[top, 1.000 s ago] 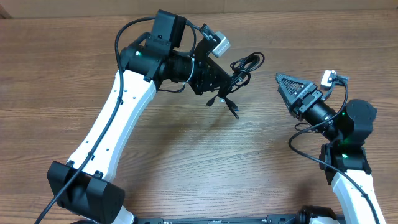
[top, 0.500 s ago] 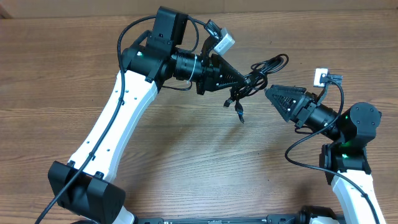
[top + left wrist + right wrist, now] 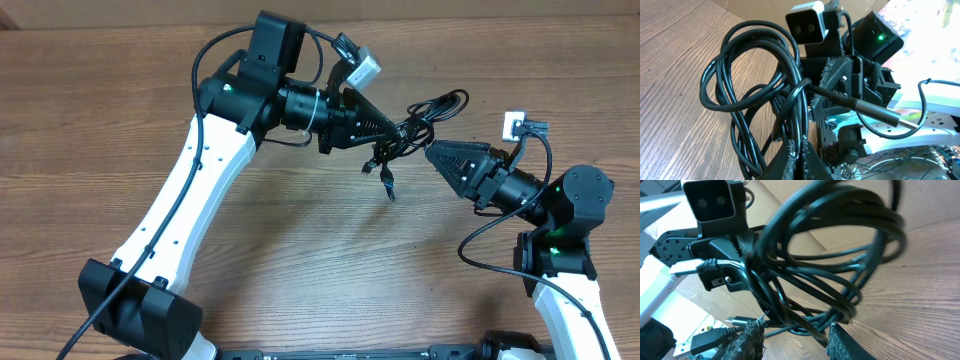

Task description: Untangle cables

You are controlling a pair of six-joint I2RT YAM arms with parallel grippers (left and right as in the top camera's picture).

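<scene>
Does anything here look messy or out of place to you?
Only the cables: a knotted black bunch clamped in the left pincer, loops crossing every way and plug ends dangling below. The right pincer sits open around some strands. Nothing looks damaged or spilled.

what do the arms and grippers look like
White shells, black joints, green lights and looped black wiring on the left arm and right arm. The left gripper and right gripper are black tapered wedges with ridged pads, a white camera by each.
</scene>
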